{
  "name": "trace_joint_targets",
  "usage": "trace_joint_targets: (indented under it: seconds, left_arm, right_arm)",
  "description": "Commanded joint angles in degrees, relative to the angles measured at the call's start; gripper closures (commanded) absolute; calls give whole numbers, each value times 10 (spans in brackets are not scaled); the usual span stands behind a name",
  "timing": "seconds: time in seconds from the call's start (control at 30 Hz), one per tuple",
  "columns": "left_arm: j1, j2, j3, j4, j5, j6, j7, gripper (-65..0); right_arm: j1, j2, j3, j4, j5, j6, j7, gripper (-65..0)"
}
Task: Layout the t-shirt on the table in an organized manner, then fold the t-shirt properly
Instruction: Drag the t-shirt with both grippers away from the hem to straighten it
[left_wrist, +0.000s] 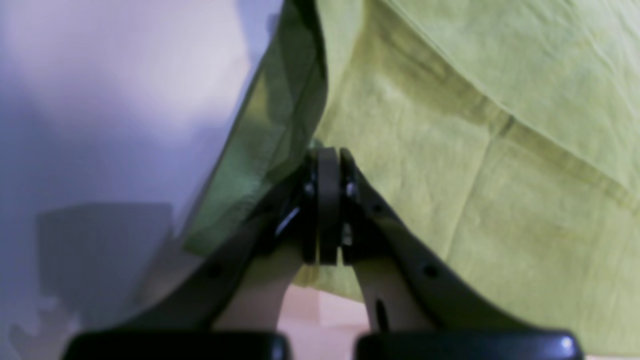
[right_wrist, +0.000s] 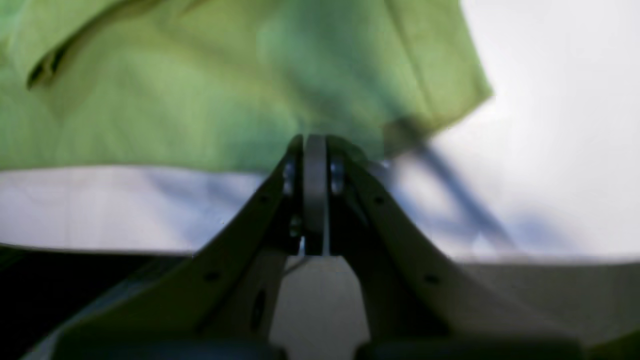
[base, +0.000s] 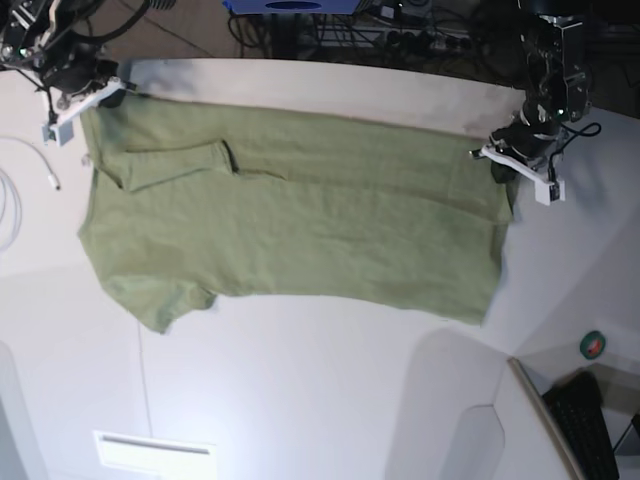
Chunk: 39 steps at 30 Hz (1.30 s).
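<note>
Both arms of the robot held the olive-green t-shirt (base: 300, 225) stretched between them on the white tabletop (base: 330, 400), a step that read as the laying-out half of the job rather than the folding. The right gripper (base: 88, 100) was clamped shut on one far corner of the garment, near the shoulder, and the left gripper (base: 520, 165) was pinched closed on the opposite far corner, at the hem end. From each gripper the cloth ran away toward the other and spread toward the near side, where one short sleeve lay nearest. A second sleeve lay doubled back across the chest, just inward of the right gripper.

In the left wrist view the closed jaws bit a folded edge of cloth, with the shirt spreading to one side of the gripper and bare tabletop to the other. The right wrist view, blurred, showed the cloth beginning right at the tips of the shut jaws and reaching beyond them.

Judging by this pose, the next move called for sliding the shirt along the table with even tension from both grippers, then releasing and smoothing out the turned-back sleeve before any fold.

No brand, label or legible writing could be made out on the shirt or anywhere else in view.
</note>
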Motion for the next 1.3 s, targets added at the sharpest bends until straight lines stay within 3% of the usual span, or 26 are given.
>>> trace_joint_targets:
  seconds: [0.0, 0.47, 0.77, 1.07, 1.27]
  left_arm:
    - [6, -5, -16, 15, 3, 4, -2, 0]
    - [22, -5, -39, 53, 3, 3, -2, 0]
    - [21, -5, -38, 66, 4, 3, -2, 0]
    - [8, -5, -31, -21, 8, 3, -5, 0]
    - [27, -5, -38, -13, 4, 3, -3, 0]
  right_arm:
    - [-4, -3, 1, 17, 5, 0, 6, 0]
    - [-2, -19, 0, 101, 6, 0, 1, 0]
    - [74, 10, 0, -39, 4, -1, 5, 0]
    - [27, 6, 2, -43, 4, -1, 5, 0]
    - [8, 6, 4, -43, 4, -1, 6, 0]
